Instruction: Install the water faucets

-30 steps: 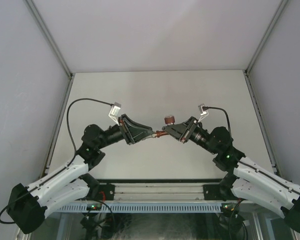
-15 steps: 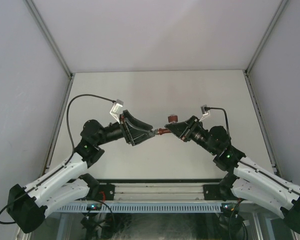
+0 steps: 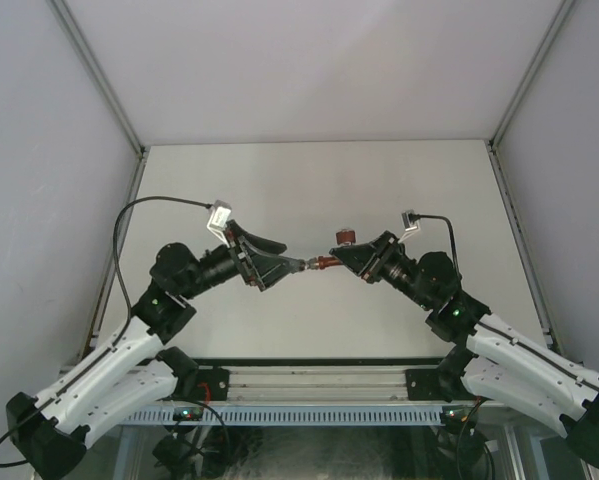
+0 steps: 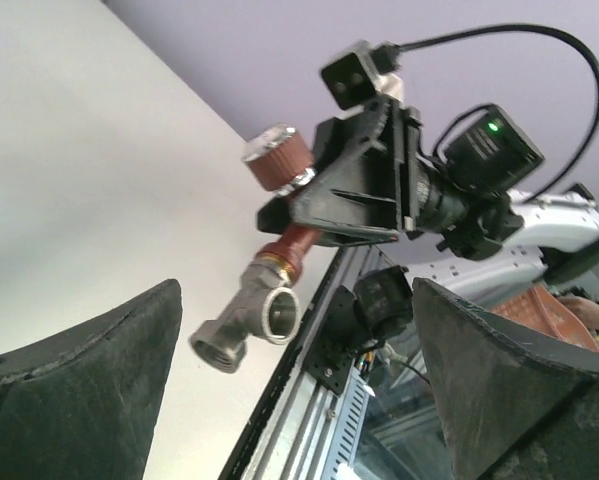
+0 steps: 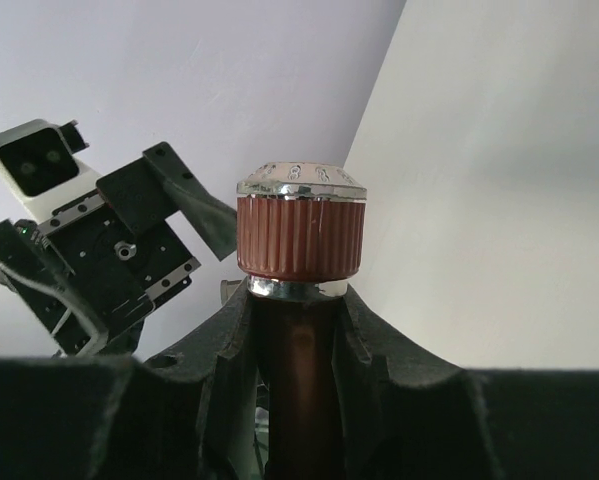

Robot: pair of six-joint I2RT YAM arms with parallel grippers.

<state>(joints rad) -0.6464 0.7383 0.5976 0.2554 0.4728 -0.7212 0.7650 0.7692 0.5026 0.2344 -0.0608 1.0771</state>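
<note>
The white table (image 3: pixel 309 190) is lit brightly and evenly, with only faint, soft shadows cast, while in the wrist views the near fingers (image 4: pixel 89 380) are rendered dark and blurred and the water faucet (image 5: pixel 301 235) is shown sharp.

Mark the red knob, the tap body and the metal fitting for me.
red knob (image 5: pixel 301 235): right wrist view, on its ribbed side.
tap body (image 4: pixel 297 243): left wrist view, on its red-brown neck.
metal fitting (image 4: pixel 241 324): left wrist view, on the grey barrel between its openings.
</note>
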